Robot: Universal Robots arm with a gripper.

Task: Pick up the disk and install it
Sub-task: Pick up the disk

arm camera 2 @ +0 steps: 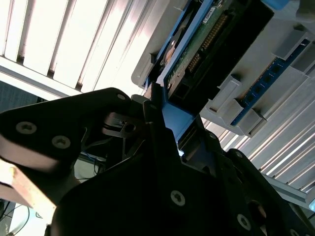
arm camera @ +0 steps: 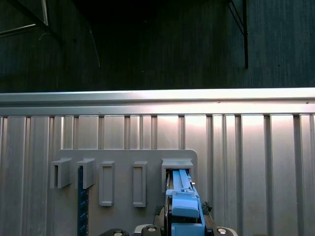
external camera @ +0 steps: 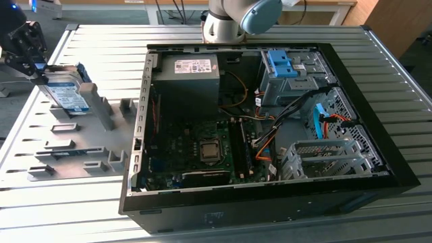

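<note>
Well off to the exterior view's left of the case (external camera: 270,208), the gripper (external camera: 39,71) is pinching the blue handle (arm camera: 186,206) of the disk (external camera: 68,96), squeezing it tight from both sides. The disk is standing up in a slot of the grey rack (external camera: 81,140), which is lying just beside the case.

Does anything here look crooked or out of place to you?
The disk stands upright at the grey rack on the exterior view's left, its top end clamped in the gripper. The computer case lies open with loose cables; nothing looks broken or spilled.
</note>
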